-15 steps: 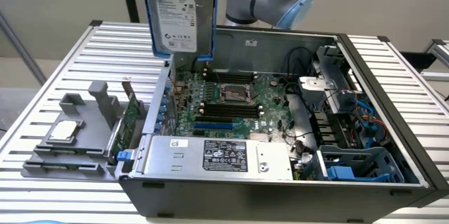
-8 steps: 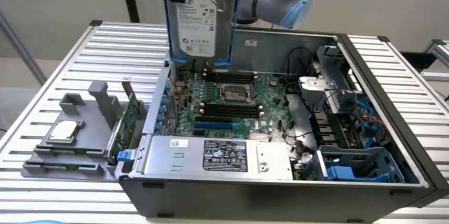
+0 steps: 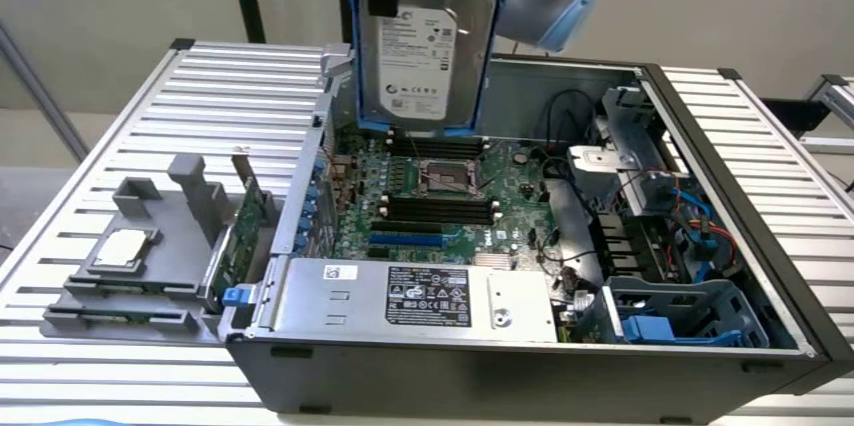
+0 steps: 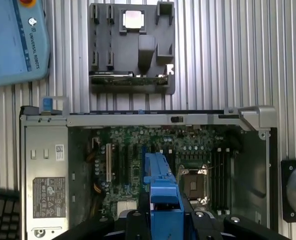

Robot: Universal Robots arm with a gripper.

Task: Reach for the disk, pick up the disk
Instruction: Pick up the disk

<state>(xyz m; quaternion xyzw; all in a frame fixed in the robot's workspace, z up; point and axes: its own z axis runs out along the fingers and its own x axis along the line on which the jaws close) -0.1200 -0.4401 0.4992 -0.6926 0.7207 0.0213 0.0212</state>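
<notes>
i have the disk (image 3: pixel 416 51) up in the air, above the open computer case (image 3: pixel 747 206). in the exterior view it hangs upright over the far edge of the case, its white printed label facing the camera and its blue carrier rails running down both long sides. it touches nothing below it; the motherboard (image 3: pixel 441 191) lies well beneath.

my gripper (image 4: pixel 164 212) is clenched on the disk. in the wrist view the blue rail (image 4: pixel 162 185) of the carrier runs out from between my dark fingers (image 4: pixel 137 220), seen edge-on, with the board and its cpu socket (image 4: pixel 193 184) far under it. in the exterior view my grip sits at the top of the disk, cut off by the frame's upper edge, with a black part against the blue rail on the exterior view's left.

inside the case, the silver power supply (image 3: pixel 414 298) lies along the near wall, and an empty blue drive cage (image 3: pixel 681 314) sits in the near corner on the exterior view's right. outside the case, on the slatted metal table (image 3: pixel 80 366), a grey fixture (image 3: pixel 134 266) holds a small square silver chip (image 3: pixel 120 246) and a thin green circuit card (image 3: pixel 240 236) standing on edge. in the wrist view a light blue teach pendant (image 4: pixel 15 42) rests on the table to the left of the fixture.
</notes>
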